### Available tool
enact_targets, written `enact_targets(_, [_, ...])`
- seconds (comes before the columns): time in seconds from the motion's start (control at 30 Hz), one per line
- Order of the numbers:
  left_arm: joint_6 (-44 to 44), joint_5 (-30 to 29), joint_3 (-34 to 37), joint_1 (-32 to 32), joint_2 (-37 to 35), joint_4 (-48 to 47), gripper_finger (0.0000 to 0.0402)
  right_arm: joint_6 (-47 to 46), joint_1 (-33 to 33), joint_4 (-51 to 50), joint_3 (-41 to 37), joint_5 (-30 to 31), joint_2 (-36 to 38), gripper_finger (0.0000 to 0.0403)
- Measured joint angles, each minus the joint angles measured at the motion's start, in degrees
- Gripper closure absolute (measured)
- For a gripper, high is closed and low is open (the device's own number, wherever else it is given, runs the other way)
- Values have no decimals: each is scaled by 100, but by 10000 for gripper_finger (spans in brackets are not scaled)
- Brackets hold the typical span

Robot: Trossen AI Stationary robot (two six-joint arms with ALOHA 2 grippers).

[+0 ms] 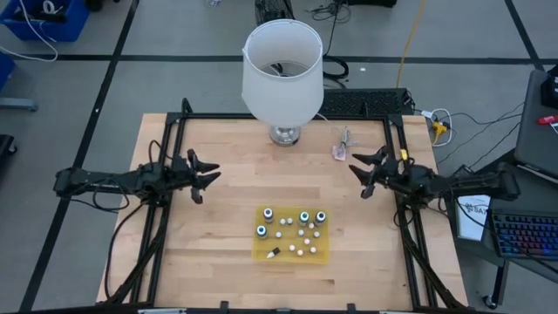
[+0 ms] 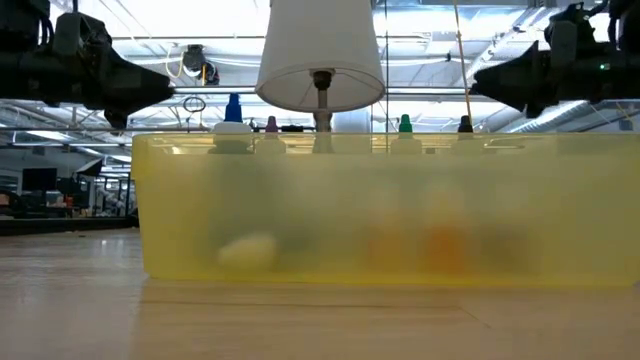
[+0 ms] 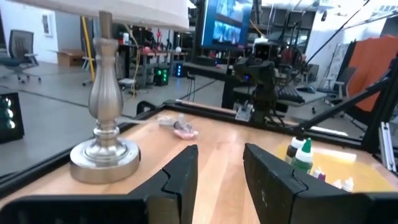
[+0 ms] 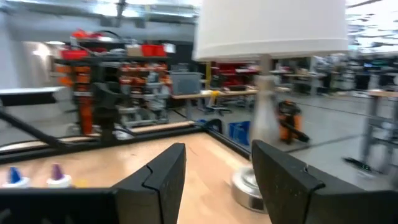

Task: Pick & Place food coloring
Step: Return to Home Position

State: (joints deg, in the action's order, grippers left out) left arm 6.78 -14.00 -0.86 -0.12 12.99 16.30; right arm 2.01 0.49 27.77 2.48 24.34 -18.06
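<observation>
I'd say the placing is done and the step in hand is parking the arms. The left gripper (image 1: pixel 209 177) at mid-left and the right gripper (image 1: pixel 359 174) at mid-right both hang spread and empty, so the next move needs only a clear tuck-away. The food coloring (image 1: pixel 303 217), small colour-capped bottles, stands inside the yellowish bin (image 1: pixel 324 255) at lower centre.

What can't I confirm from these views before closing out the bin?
- Bottles: high view, too small to count or tell colours.
- Contents of bin: low view, its cloudy wall blurs them; only tips clear the rim.
- Pinkish item beside lamp: high view, too small to identify.
- Right wrist view: edge cuts off all but two bottle tips.
</observation>
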Motion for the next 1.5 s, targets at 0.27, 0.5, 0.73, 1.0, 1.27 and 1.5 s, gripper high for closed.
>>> enact_targets(0.27, [110, -2, 0, 0, 0, -176, 270, -12, -2, -2024, 0, 269, 1799, 229])
enact_targets(0.5, [232, -221, 0, 4, 22, -278, 270, -6, 0, -2223, 90, 258, 1771, 229])
enact_targets(0.73, [119, -254, -2, 4, 195, -521, 270, -121, 0, -2245, 90, 249, 1682, 229])
enact_targets(1.0, [101, -254, -2, 4, 216, -523, 270, -132, 0, -2140, 90, 258, 1669, 229])
enact_targets(1.27, [89, -254, -2, 4, 215, -518, 270, -132, 0, -2121, 90, 260, 1669, 229])
enact_targets(1.5, [90, -251, -2, 4, 216, -518, 270, -132, 0, -2120, 90, 260, 1669, 229])
